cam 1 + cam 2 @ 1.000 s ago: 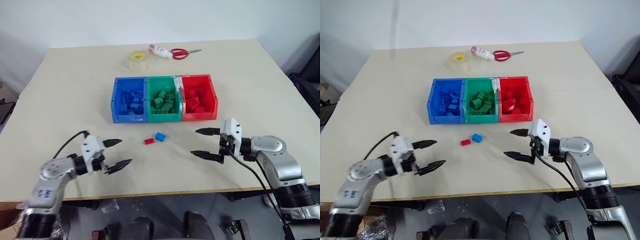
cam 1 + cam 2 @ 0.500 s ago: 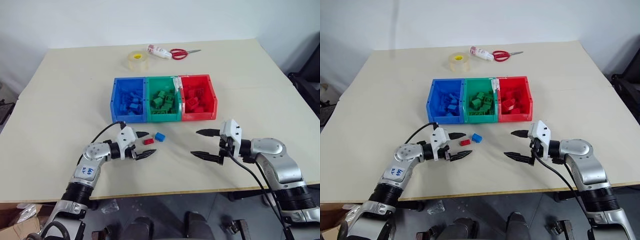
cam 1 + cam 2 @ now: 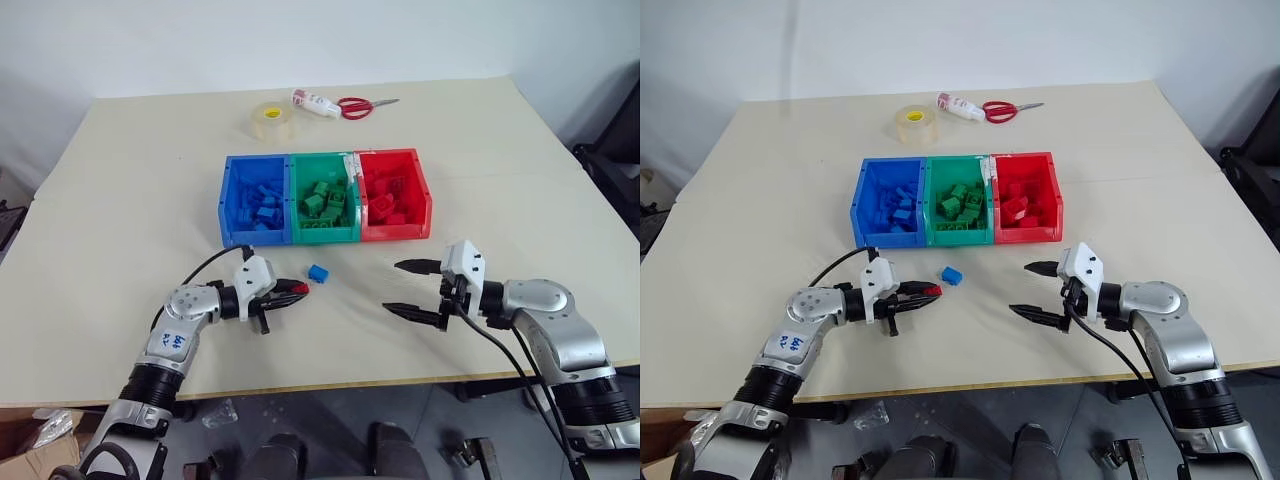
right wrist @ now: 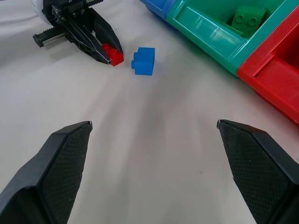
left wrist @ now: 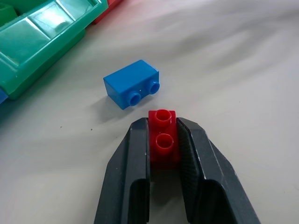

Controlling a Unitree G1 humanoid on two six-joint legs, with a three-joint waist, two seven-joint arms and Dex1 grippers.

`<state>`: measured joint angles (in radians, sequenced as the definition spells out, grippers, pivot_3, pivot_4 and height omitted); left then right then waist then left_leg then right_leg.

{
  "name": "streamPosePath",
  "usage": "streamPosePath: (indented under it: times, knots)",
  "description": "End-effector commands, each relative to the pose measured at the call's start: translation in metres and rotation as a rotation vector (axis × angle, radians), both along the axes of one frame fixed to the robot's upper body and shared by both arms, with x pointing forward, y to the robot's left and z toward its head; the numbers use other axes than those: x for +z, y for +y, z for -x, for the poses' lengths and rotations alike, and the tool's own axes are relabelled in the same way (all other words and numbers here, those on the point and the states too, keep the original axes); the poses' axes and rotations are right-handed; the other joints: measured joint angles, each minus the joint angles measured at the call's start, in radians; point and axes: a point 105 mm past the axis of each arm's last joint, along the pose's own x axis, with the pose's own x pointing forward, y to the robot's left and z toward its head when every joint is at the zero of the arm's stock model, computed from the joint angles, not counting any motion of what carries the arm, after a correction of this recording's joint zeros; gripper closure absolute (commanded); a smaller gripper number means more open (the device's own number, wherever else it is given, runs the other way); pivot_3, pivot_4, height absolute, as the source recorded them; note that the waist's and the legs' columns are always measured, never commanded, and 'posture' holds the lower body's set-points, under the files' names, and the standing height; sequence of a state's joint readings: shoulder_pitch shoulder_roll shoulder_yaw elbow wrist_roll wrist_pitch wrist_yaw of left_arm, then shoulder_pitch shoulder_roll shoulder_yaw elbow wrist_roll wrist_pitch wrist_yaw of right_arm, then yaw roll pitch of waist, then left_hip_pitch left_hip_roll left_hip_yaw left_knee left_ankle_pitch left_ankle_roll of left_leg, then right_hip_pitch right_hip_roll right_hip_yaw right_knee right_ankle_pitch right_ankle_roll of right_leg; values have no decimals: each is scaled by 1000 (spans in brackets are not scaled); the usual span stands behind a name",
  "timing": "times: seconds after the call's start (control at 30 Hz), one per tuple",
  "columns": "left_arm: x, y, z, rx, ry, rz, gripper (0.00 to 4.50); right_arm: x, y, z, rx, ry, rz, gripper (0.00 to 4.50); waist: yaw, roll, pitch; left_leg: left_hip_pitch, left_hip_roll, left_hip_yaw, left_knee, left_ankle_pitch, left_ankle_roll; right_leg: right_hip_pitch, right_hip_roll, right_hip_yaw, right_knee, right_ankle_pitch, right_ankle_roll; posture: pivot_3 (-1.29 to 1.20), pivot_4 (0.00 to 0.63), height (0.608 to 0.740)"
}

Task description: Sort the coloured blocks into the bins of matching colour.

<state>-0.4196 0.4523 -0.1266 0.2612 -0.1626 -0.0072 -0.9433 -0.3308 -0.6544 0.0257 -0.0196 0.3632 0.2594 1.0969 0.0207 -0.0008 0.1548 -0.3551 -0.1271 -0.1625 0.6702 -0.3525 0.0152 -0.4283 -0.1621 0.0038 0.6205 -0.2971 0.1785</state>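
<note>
the left gripper (image 5: 163, 140) has swung in from the near left part of the surface (image 3: 140, 200) and its fingers, spread a second ago, now clamp the red block (image 5: 163, 135). the right gripper (image 3: 408, 288) has kept its place, fingers wide apart and holding nothing. the blue bin (image 3: 257, 199), green bin (image 3: 325, 196) and red bin (image 3: 394, 194) sit touching in a row mid-surface, as before. the blue block (image 3: 318, 273) lies just beside the red one, near the bins. the left forearm bears a small label whose writing can't be made out. bare surface lies between the grippers and along the near edge.
</note>
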Motion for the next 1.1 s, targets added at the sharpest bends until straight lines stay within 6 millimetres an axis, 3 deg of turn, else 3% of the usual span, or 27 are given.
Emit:
streamPosePath:
  times: [0.03, 0.2, 0.63, 0.83, 1.0, 1.1]
  knots:
    - [36, -6, -7, -5, -93, 66, 4033, 13, -2, 2, -5, -54, -19, 0, 0, 0, 0, 0, 0, 0, 0, 0, 0, 0, 0, 0, 0, 0, 0, 0, 150, 740]
    - [63, -22, -24, 0, -169, 100, 4033, 13, -3, 3, -11, -55, -20, 0, 5, 0, 0, -1, -1, -1, 3, 0, 0, 0, 0, 0, 0, 0, 0, 0, 150, 740]
    - [84, -87, -56, 13, -212, 230, 4033, 12, -4, 10, -39, -61, -30, 0, 3, -1, 1, -3, -1, 0, 4, 0, 0, 0, 0, -1, 1, 1, 2, 0, 150, 740]
    - [108, -120, -70, 30, -220, 317, 4033, 10, -7, 13, -68, -64, -36, 0, 7, -3, 2, -6, -2, -1, 8, 0, 1, 0, 0, -1, 0, 2, 4, 0, 150, 740]
    - [133, -131, -90, 164, -345, 353, 2377, 11, -7, 15, -85, -70, -46, 0, 6, -4, 3, -7, -2, -1, 9, -1, 1, -1, 0, -1, 0, 3, 5, 0, 150, 740]
    - [127, -137, -86, 114, -329, 360, 1482, 11, -9, 16, -98, -71, -45, 0, 3, -4, 3, -7, -2, 0, 9, -1, 2, -2, 0, -1, 0, 3, 5, 0, 150, 740]
